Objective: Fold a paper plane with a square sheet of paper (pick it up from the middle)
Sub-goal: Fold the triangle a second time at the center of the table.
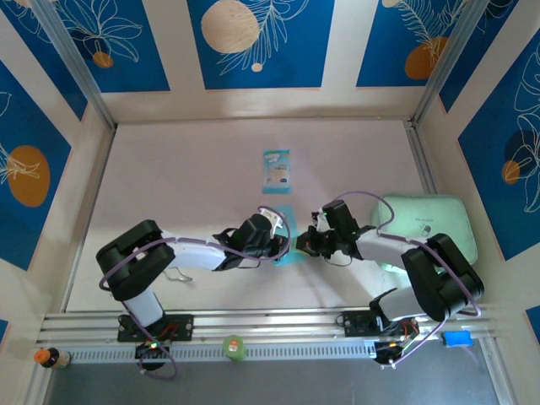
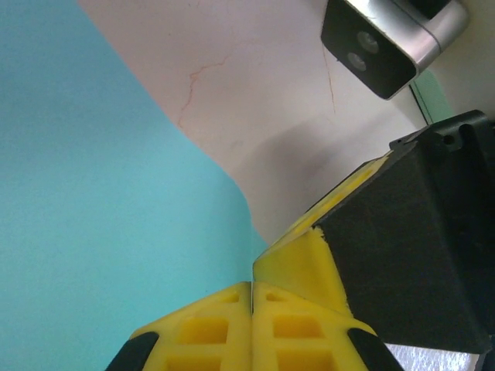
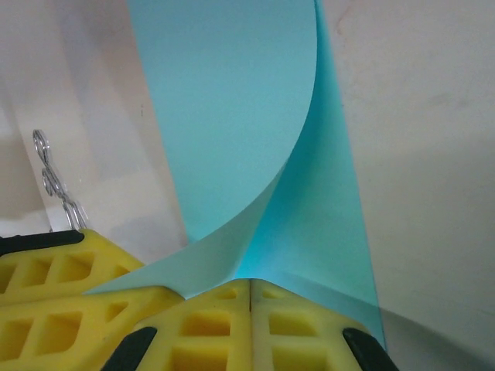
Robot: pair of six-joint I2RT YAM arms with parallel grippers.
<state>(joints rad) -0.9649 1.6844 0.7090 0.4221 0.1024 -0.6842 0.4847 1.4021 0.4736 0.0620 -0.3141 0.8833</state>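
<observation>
Yellow ribbed fingertips (image 3: 224,325) of right gripper (image 3: 251,282) pinched shut on curled, smooth cyan square sheet of paper (image 3: 232,116), near-centre table (image 1: 186,177), left gripper (image 2: 251,286) closed alongside, printed packet (image 1: 276,171) farther, rounded green pad (image 1: 430,221) right, wire clip (image 3: 54,185) left

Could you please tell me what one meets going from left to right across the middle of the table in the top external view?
left gripper → square sheet of paper → right gripper → pale green pad. The printed packet lies farther back, in line with the sheet, so it is left out.
</observation>
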